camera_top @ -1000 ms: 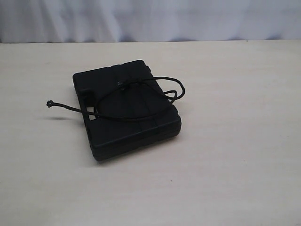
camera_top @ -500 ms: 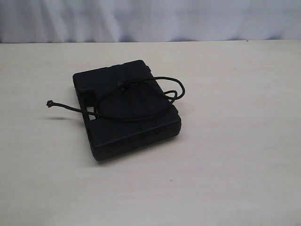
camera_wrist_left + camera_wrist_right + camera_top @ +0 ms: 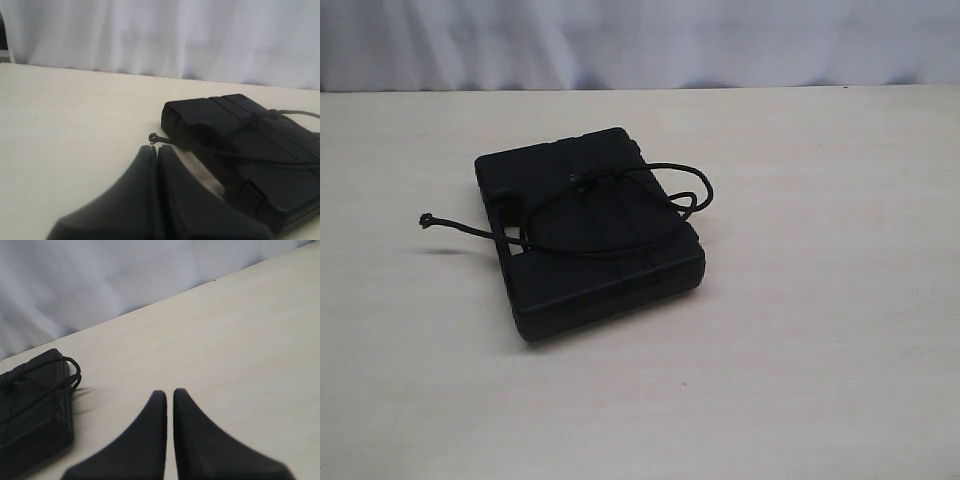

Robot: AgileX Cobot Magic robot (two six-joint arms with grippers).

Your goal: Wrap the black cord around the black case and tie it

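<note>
**Change since the earlier exterior views:** none detected. Case, cord and loop in the same lie throughout. No arm in the exterior view.

**Black case** [image 3: 595,215]: flat on the table [image 3: 820,350], a little left of centre, lid up.

**Black cord** [image 3: 578,180]: wide loop across the lid, with a small knot or crossing toward the far side. Slack bight hanging past the right edge. One knotted end jutting left, beyond the case's handle side. Passage beneath the case not visible.

**Left gripper** [image 3: 155,147]: fingers pressed together, nothing between them. Well above the table, left of the case, with the cord's knotted end [image 3: 153,137] just beyond the tips.

**Right gripper** [image 3: 170,392]: closed to a hairline slit, empty. Well right of the case [image 3: 30,410], pointing across bare table.

**Backdrop:** pale curtain [image 3: 640,40] on the far side.

**Assessment:** stillness plus both claws empty and clear of the case suggests either wrapping finished or a pause. Loop looks loose and tightness of the tie is not determinable. Possible further pull needed on the left end.
</note>
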